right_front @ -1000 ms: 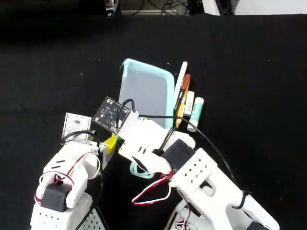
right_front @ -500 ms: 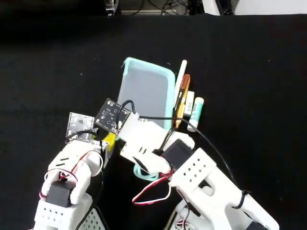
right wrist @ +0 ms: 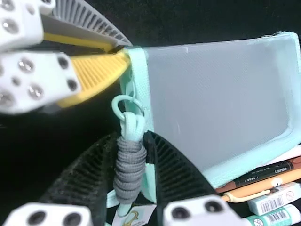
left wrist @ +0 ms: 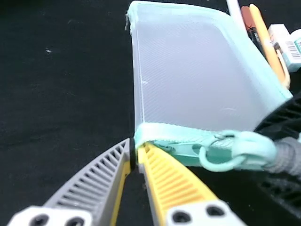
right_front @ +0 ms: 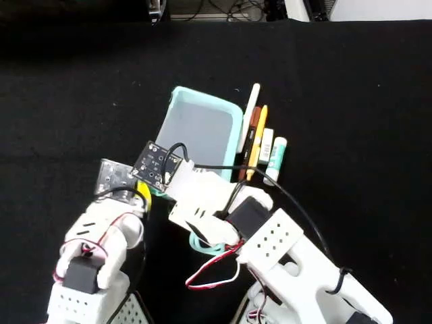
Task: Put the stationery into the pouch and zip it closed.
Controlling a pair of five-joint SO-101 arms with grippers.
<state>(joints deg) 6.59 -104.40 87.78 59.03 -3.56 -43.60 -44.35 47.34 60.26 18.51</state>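
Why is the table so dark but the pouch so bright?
High view: the black table soaks up light and shows hardly any shadows. Left wrist view: the pale pouch bounces light back, with a soft sheen and no harsh glare.

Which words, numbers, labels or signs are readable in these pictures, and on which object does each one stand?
Dark pen: white print, too small to read surely.
White block: barcode, digits unreadable.
Green-white tube: barcode, digits unreadable.
Tag below the zipper pull: gold mark, illegible.
Pouch: no text.
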